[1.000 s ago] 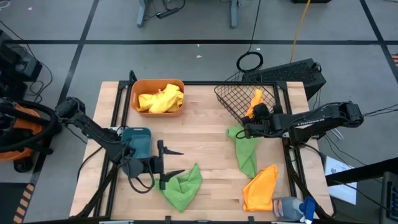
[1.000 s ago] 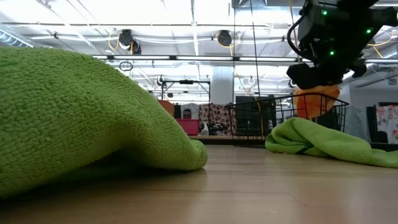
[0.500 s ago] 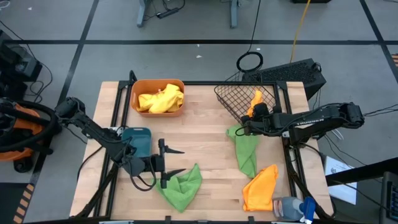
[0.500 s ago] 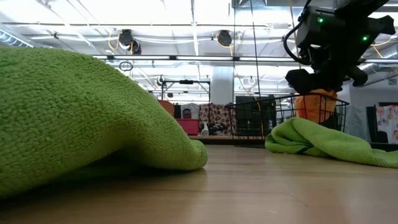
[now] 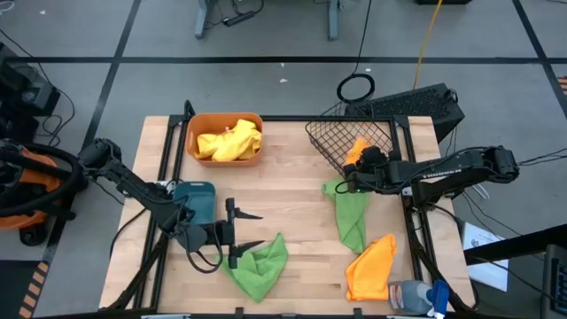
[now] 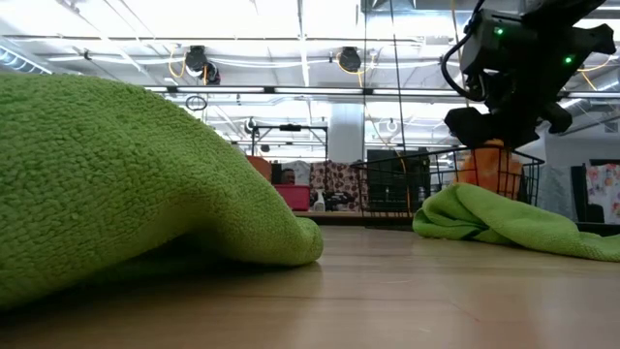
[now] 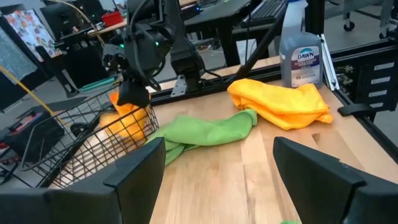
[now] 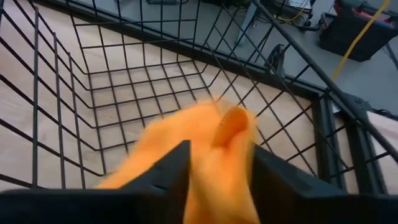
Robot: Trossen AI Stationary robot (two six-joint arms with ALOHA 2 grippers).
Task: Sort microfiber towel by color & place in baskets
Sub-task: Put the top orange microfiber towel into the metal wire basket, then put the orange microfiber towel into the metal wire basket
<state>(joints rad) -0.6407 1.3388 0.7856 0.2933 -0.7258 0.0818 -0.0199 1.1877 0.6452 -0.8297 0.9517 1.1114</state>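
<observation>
My right gripper (image 5: 358, 161) (image 8: 221, 180) hangs over the near right corner of the dark wire basket (image 5: 332, 137), fingers apart. An orange towel (image 8: 205, 143) (image 5: 355, 151) shows blurred between and below them, inside the basket. My left gripper (image 5: 244, 232) (image 7: 227, 186) waits open and level above the table, beside a crumpled green towel (image 5: 260, 266). A second green towel (image 5: 350, 213) lies with one end by the basket. Another orange towel (image 5: 372, 266) lies flat near the front right. Yellow towels (image 5: 229, 142) fill the orange tub (image 5: 190, 133). My right gripper stands with one finger (image 8: 165, 180) on either side of the orange towel's upper fold (image 8: 233, 127), slanting down into the basket from its near right. The towel is blurred, and I cannot tell whether it touches the fingers.
A teal tub (image 5: 197, 199) stands right behind my left gripper. A blue-capped spray bottle (image 5: 416, 294) stands at the front right corner. Bare wood shows in the table's middle.
My right gripper has opened over the wire basket. The orange towel, which stood up in a peak under the shut fingers, has sunk lower into the basket.
</observation>
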